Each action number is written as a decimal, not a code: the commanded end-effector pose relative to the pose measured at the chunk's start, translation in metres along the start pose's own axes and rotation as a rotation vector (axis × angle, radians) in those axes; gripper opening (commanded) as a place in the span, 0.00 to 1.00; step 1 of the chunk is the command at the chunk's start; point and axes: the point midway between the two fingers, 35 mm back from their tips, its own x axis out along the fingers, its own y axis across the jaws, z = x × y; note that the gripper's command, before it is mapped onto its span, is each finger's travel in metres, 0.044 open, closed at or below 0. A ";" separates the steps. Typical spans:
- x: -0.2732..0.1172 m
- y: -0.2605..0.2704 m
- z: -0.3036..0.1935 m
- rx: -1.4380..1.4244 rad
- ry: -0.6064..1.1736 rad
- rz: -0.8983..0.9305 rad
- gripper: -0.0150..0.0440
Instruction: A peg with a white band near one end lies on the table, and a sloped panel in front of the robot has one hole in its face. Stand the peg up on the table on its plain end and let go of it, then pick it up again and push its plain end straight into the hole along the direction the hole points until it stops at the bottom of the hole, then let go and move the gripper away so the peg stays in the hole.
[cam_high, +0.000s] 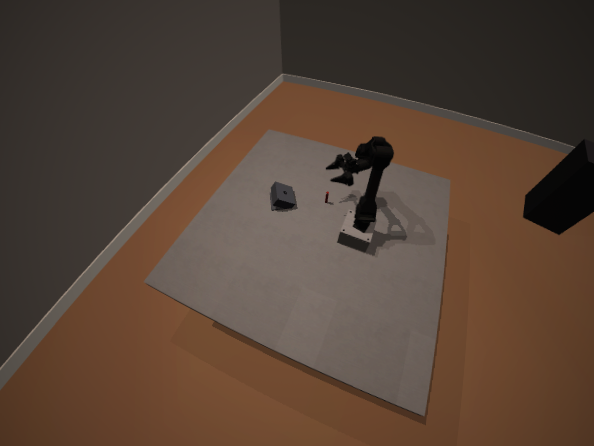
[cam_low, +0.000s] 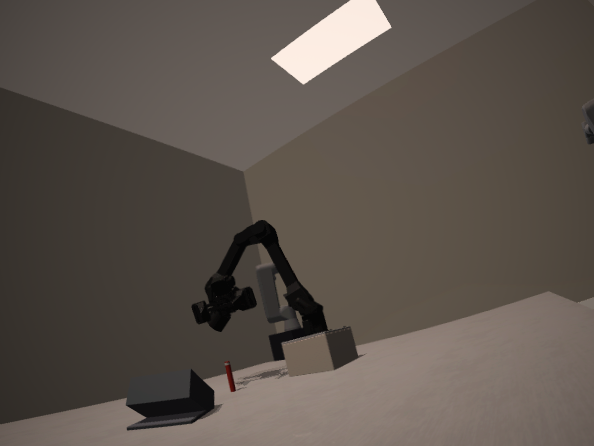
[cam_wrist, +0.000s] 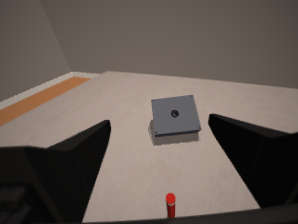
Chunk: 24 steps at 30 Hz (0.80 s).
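The red peg (cam_high: 326, 197) (cam_low: 230, 376) (cam_wrist: 170, 204) stands upright on the table by itself, between the robot base and the panel. The white band near its top is hard to make out. The dark grey sloped panel (cam_high: 283, 196) (cam_low: 167, 394) (cam_wrist: 175, 116) has one round hole (cam_high: 284, 192) (cam_wrist: 175, 114) in its face. My gripper (cam_high: 338, 169) (cam_low: 210, 315) (cam_wrist: 160, 121) is open wide and empty, raised well above the peg and a little back from it. In the wrist view the peg's top shows low between the two fingers, with the panel beyond.
The robot's pale base block (cam_high: 356, 235) (cam_low: 320, 352) sits behind the peg on the grey table top (cam_high: 300, 310). A black box (cam_high: 562, 192) stands on the orange floor at the far right. A white column (cam_low: 270, 295) rises behind the arm.
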 end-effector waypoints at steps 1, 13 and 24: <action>0.009 0.008 -0.006 0.015 0.076 0.073 1.00; 0.028 0.029 -0.036 0.059 0.421 0.266 1.00; 0.035 0.032 -0.059 0.065 0.778 0.291 1.00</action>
